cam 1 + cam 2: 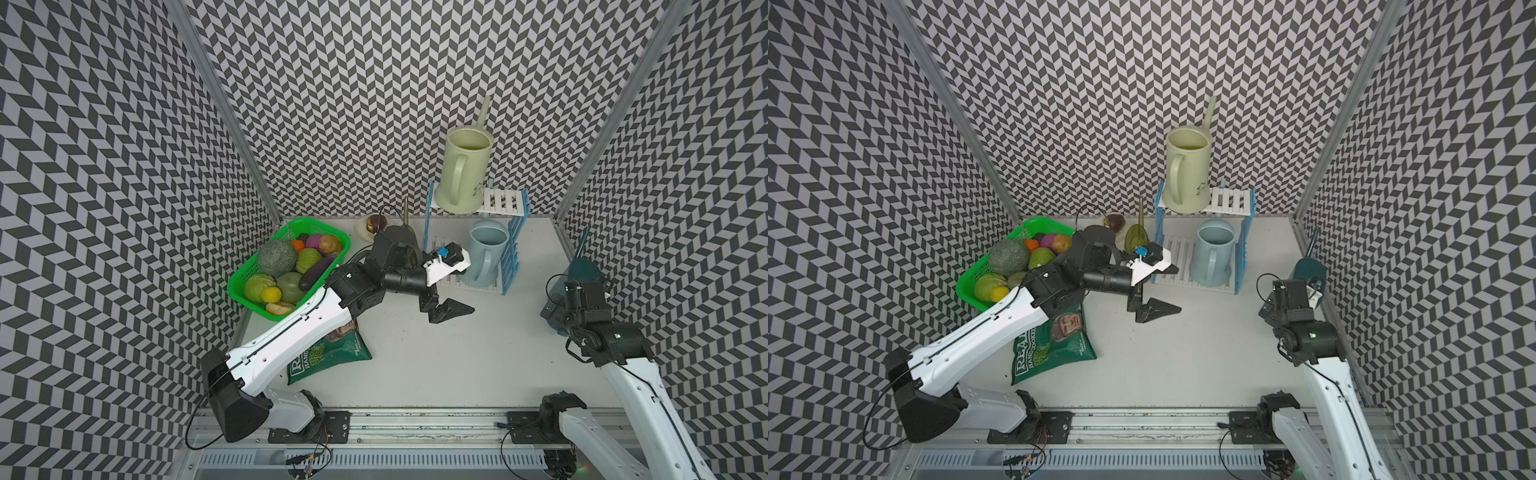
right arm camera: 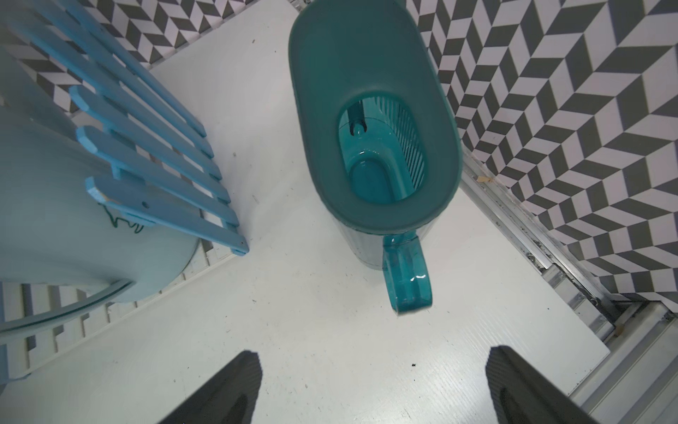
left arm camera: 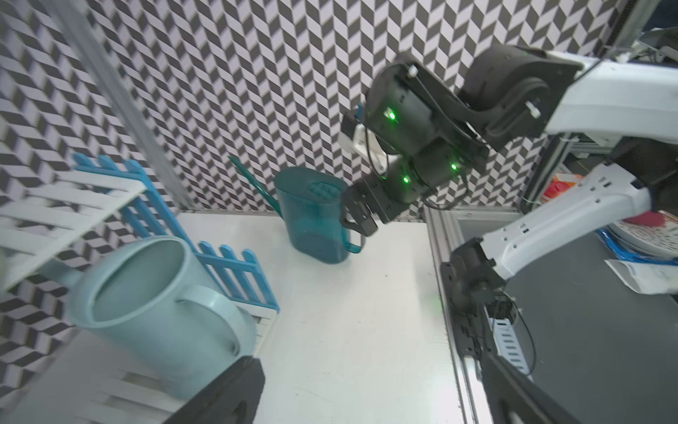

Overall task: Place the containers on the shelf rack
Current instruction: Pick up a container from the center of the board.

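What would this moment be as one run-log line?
on rack: cream can, pale blue can; on table: olive can, teal can; left pincer: open; right pincer: open near teal can

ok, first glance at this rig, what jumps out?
The cream watering can stands tall on the top tier of the shelf rack, with the pale blue can on the tier below. At the table's far left sits a bright green basket heaped with produce. By the right wall the dark teal can stands on the table, the open right gripper just short of its handle.
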Controlling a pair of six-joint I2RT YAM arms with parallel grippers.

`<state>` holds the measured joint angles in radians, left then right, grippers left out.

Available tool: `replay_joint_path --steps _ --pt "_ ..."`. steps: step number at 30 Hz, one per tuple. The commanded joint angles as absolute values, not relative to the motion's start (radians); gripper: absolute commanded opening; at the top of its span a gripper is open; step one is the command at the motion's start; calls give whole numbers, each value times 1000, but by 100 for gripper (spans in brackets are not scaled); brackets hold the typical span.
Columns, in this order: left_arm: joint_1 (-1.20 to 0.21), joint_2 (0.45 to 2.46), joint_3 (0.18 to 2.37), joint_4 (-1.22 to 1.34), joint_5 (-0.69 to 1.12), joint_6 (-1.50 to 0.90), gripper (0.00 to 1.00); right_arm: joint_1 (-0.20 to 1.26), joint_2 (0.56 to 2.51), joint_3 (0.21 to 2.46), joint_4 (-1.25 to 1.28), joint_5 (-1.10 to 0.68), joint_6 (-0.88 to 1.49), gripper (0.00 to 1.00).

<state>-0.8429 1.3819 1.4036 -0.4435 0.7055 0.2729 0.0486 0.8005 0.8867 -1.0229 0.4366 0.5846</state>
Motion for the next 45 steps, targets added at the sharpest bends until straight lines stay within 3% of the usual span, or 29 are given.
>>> replay_joint_path --steps 1,8,16,27,45 --pt "-850 1350 1387 -418 790 297 100 -10 831 870 -968 404 551 99" --pt "-850 1323 1356 -370 782 283 100 -160 893 840 -862 271 475 99" --pt "-848 1326 1355 -362 769 288 100 -181 973 803 -752 229 458 97" --pt "-842 1362 1333 -336 764 290 100 -179 1012 751 -633 172 419 68" --pt "-826 1385 1291 -288 771 287 100 -150 963 707 -565 227 437 43"
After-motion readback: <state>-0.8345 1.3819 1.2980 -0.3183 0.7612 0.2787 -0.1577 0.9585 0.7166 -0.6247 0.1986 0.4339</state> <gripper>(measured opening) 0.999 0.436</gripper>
